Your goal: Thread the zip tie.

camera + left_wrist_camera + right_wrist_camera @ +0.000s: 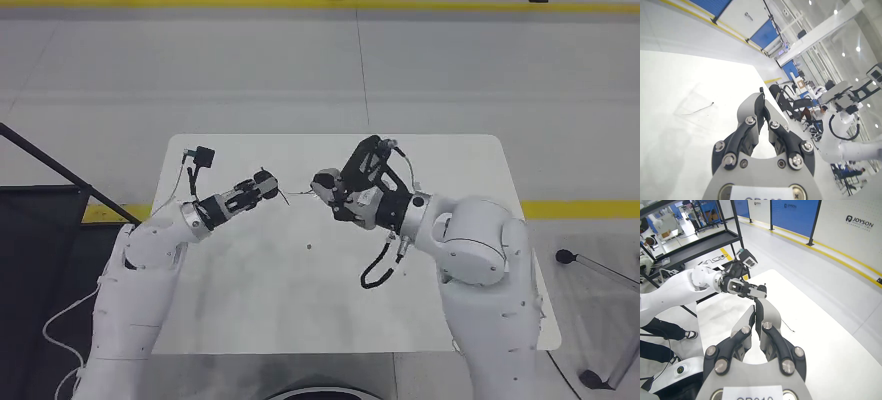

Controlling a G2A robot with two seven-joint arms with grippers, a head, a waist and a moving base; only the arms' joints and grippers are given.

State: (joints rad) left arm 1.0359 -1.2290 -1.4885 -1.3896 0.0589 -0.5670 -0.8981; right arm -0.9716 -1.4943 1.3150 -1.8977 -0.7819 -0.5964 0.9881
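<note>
The zip tie point(295, 192) is a thin dark strand hanging above the white table point(450, 300), between my two grippers. My left gripper point(270, 186) is shut on one end. A short black tip of the zip tie point(762, 90) pokes out past the left gripper's point(762, 100) closed fingers. My right gripper point(318, 186) faces it a short way off, and the right gripper's point(755, 303) pads are pressed together. Beside its finger shows a thin stretch of zip tie point(787, 325) ending in a small knob. The left gripper point(763, 291) hovers just beyond it.
A tiny dark speck point(308, 245) lies mid-table. A thin grey line point(696, 110), perhaps a shadow, marks the table ahead of the left gripper. A black rack point(715, 243) stands off the table's left side. Both table halves have bare room.
</note>
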